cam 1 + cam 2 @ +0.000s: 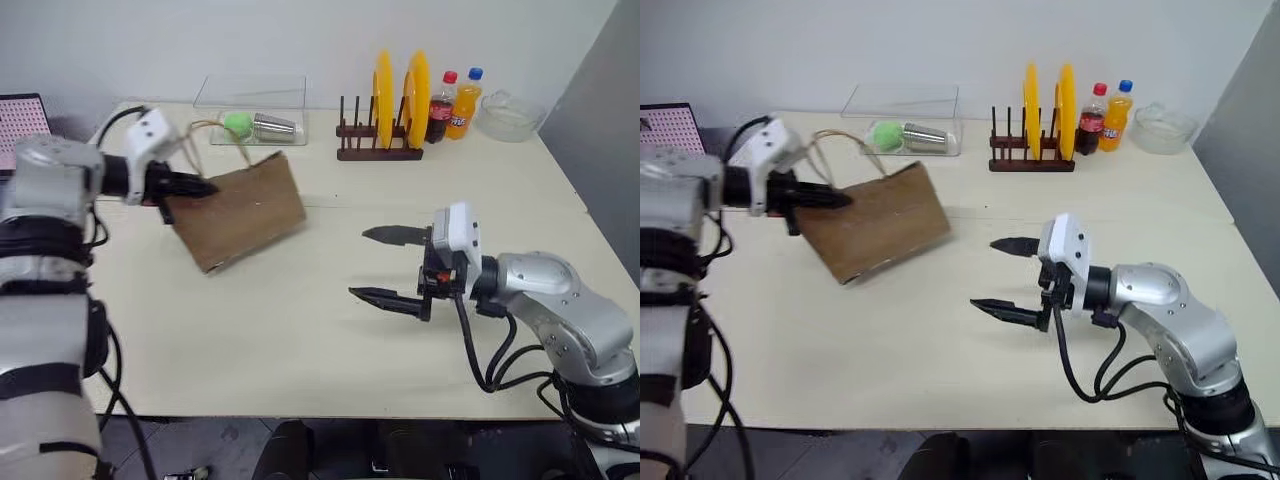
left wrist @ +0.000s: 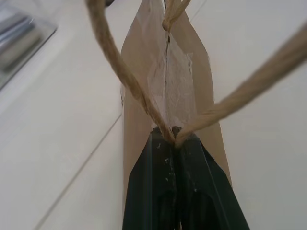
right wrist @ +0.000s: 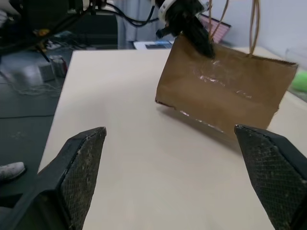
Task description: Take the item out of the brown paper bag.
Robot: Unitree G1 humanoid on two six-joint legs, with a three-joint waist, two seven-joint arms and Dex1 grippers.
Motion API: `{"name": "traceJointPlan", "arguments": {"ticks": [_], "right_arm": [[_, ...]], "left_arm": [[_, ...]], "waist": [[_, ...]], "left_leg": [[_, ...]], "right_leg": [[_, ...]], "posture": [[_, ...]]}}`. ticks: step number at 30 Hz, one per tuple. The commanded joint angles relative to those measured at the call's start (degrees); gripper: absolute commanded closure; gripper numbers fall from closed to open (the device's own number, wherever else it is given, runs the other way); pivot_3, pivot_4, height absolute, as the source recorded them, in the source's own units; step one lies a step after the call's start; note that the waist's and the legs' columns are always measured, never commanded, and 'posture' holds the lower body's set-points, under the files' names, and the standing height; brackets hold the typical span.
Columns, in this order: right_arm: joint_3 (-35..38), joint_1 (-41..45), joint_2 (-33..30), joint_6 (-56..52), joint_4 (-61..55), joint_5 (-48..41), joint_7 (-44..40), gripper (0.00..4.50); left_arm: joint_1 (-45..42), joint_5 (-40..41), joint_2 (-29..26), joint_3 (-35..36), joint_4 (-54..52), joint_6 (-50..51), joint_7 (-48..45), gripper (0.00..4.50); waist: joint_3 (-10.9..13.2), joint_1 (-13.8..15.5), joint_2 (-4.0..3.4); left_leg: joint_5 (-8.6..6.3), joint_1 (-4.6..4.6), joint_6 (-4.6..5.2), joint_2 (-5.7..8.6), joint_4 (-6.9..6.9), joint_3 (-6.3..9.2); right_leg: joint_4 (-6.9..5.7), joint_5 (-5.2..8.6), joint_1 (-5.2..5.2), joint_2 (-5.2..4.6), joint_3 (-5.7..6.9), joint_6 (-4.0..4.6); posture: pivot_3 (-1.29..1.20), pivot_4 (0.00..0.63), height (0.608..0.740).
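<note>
Two black fingers of the left gripper [image 1: 190, 186] are pinched tight on the top edge of the creased brown paper bag [image 1: 240, 212], holding it tilted above the pale table [image 1: 300, 330]. The right gripper [image 1: 385, 265] hangs nearby, jaws spread wide and holding nothing.
</note>
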State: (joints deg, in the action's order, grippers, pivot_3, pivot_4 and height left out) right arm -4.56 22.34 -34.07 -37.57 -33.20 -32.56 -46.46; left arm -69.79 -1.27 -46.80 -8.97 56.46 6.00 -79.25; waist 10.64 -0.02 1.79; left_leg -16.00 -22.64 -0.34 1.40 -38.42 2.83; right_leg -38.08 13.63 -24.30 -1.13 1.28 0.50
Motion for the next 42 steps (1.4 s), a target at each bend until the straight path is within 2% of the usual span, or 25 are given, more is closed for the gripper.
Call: {"name": "traceJointPlan", "arguments": {"ticks": [1, 6, 13, 21, 27, 30, 38, 42], "right_arm": [[2.50, -4.38, 0.33, -0.94, -5.66, 1.91, 6.83, 0.00], [2.03, -11.45, 0.98, -2.26, -12.69, 3.54, 13.18, 0.00], [2.19, -16.89, 2.47, -4.58, -18.83, 3.19, 19.41, 0.00], [2.13, -19.24, 3.22, -6.42, -22.38, 3.30, 23.77, 0.00], [1.77, -19.09, 3.12, -6.85, -22.87, 3.38, 25.08, 0.00], [1.65, -18.75, 3.04, -6.72, -22.56, 3.37, 25.12, 0.00], [0.24, -16.27, 2.66, -6.66, -21.10, 4.31, 24.87, 0.00], [0.19, -14.17, 2.09, -7.35, -19.94, 4.22, 24.30, 0.00]], "left_arm": [[-7.83, -3.52, 5.65, -2.33, 5.40, -8.57, 1.01, 4.42], [-14.18, -8.40, 13.91, -4.86, 13.37, -17.13, 4.39, 4.42], [-18.39, -12.52, 21.52, -5.15, 19.07, -19.60, 10.80, 4.42], [-17.38, -14.37, 24.85, -4.03, 20.46, -21.60, 13.62, 4.42], [-16.60, -15.44, 25.10, -4.34, 20.65, -23.82, 15.76, 4.42], [-16.65, -16.39, 24.64, -4.80, 20.75, -24.42, 15.83, 3.81], [-16.61, -17.36, 22.43, -4.66, 20.67, -26.59, 15.97, 1.35], [-16.59, -15.47, 20.03, -2.69, 20.31, -25.99, 13.31, 1.35]], "waist": [[0.00, 0.09, 0.00], [0.03, -0.29, 0.03], [0.04, -0.71, 0.04], [0.04, -0.60, 0.04], [0.04, -0.44, 0.05], [0.04, -0.50, 0.05], [0.04, -0.51, 0.05], [0.04, -0.55, 0.05]], "left_leg": [[0.00, -0.13, 0.00, 0.00, -0.09, 0.02], [-0.02, -0.29, 0.04, -0.01, -0.38, -0.05], [-0.02, -0.23, 0.05, -0.04, -0.39, -0.02], [-0.01, -0.18, 0.05, 0.01, -0.45, -0.02], [-0.01, -0.14, 0.05, 0.03, -0.51, -0.02], [-0.01, -0.12, 0.05, 0.02, -0.51, -0.03], [-0.01, -0.07, 0.05, 0.02, -0.51, -0.06], [-0.01, -0.07, 0.05, 0.02, -0.51, -0.06]], "right_leg": [[-0.01, -0.01, -0.02, -0.01, 0.05, -0.01], [-0.02, -0.05, -0.06, -0.02, 0.04, -0.11], [-0.14, 0.12, -0.06, 0.06, 0.03, -0.40], [-0.36, 0.13, -0.05, 0.05, 0.01, -0.42], [-0.47, 0.13, -0.05, 0.03, 0.01, -0.42], [-0.50, 0.14, -0.06, 0.04, -0.01, -0.42], [-0.56, 0.14, -0.05, 0.04, -0.04, -0.43], [-0.56, 0.14, -0.06, 0.05, -0.04, -0.43]], "posture": [[0.00, 0.150, 0.740], [0.00, 0.150, 0.740], [0.00, 0.150, 0.740], [0.00, 0.150, 0.740], [0.00, 0.150, 0.740], [0.00, 0.150, 0.740], [0.00, 0.150, 0.740], [0.00, 0.150, 0.740]]}}
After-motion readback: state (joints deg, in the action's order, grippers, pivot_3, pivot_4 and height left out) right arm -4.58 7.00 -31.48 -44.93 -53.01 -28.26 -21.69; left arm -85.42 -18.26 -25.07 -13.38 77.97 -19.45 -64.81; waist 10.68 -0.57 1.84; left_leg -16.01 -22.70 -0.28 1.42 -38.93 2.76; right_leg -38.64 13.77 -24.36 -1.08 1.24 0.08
